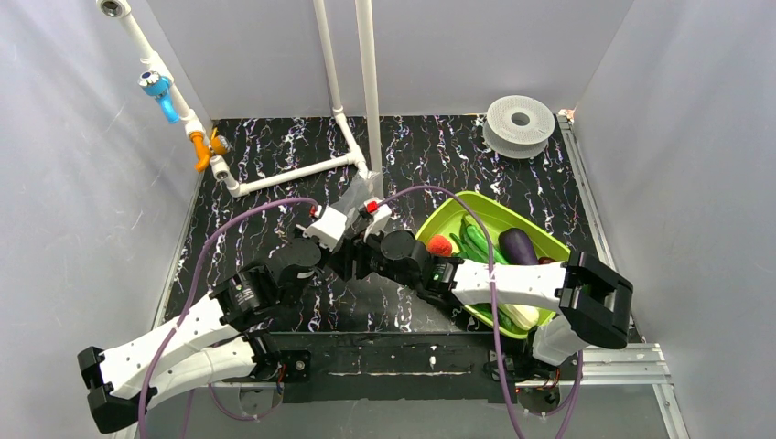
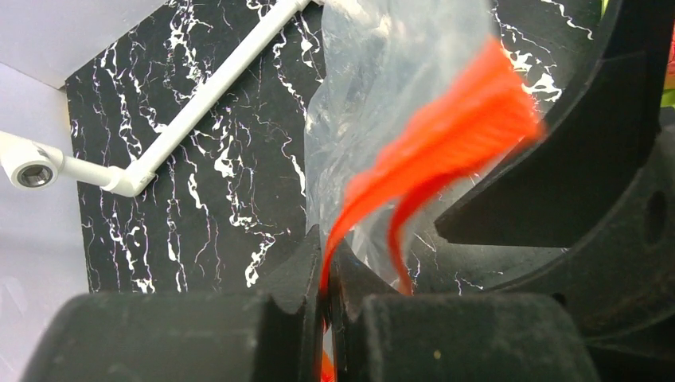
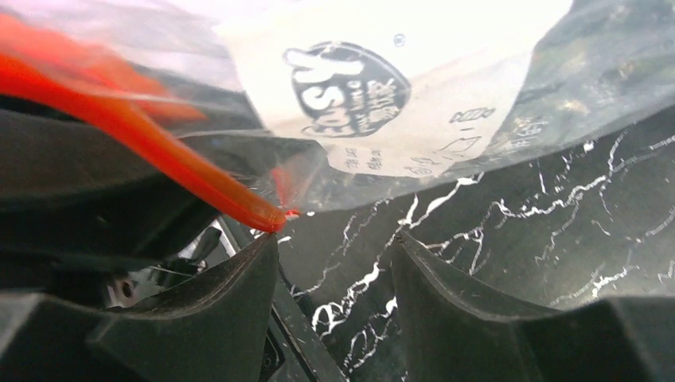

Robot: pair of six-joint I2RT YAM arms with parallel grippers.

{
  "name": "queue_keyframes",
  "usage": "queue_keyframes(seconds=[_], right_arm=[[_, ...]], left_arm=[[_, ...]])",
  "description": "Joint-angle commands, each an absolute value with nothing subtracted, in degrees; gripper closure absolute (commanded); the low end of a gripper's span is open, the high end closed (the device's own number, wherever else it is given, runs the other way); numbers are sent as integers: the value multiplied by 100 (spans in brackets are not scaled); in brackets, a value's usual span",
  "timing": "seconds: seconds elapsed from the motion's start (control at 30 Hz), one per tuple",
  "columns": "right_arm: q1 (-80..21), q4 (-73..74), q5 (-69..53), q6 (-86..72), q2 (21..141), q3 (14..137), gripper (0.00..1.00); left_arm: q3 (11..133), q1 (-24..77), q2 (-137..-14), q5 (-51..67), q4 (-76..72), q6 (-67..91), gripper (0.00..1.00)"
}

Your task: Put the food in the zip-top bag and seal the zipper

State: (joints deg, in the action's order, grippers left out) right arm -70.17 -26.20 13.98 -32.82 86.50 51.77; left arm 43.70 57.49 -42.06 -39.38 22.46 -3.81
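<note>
Pinching zipper (image 2: 446, 151) in clenched left hand (image 2: 325, 267), strip running up-right, zip-top bag (image 2: 382, 72) behind. Holding right hand (image 3: 334, 263) released, grasping nothing; strip's free end just upper left of gap. Leaving food (image 1: 476, 242) in tray (image 1: 450, 208), frame right, nearer right hand.

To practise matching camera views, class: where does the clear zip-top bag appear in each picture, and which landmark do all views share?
Top external: zip-top bag at centre, by the white pipe's foot.
Left wrist: bag upper middle, red-orange strip running down from it.
Right wrist: bag across the top, printed label showing.
Shared landmark: black marbled table.
</note>
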Motion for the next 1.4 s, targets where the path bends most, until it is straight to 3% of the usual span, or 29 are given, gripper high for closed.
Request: queue_keyframes(seconds=[0.0,0.27,0.6,0.8,0.87,0.9,0.97,1.1,1.17,1.23,1.37], right_arm=[[-7041,-3200,1447,-3172,8773,5586,40],[-7072,-3451,1591,-3448,8824,5518,47],[-7261,-3128,1881,-3333,8651,5424,41],[-7255,-2877,2312,-3395,8715,5605,42],[-7245,-2907,2458,-3362,8816,5731,46],[-7248,-3021,2495,-3322,8899,5773,52],[-7251,-3170,2590,-3301,9079,5908,72],[-7247,-3221,2636,-3287,9356,6238,84],[-7242,-3031,2576,-3308,9314,6354,99],[-7236,-2913,2376,-3473,9172,6335,99],[-7029,-2476,1409,-4257,8884,6234,99]], left_arm=[[4359,5722,-4208,-3935,2145,-325,100],[4332,5722,-4116,-3888,2147,-245,100],[4343,5726,-4172,-3947,2172,-246,100],[4337,5719,-4058,-4011,2173,-249,100],[4332,5715,-4026,-3988,2169,-246,100],[4332,5720,-4017,-3977,2178,-237,100],[4342,5722,-4017,-3964,2196,-221,100],[4359,5718,-4024,-4098,2237,-168,100],[4354,5721,-3994,-4117,2292,-188,100],[4414,5721,-3942,-4157,2492,-124,88],[4626,5719,-3719,-4290,3348,694,54]])
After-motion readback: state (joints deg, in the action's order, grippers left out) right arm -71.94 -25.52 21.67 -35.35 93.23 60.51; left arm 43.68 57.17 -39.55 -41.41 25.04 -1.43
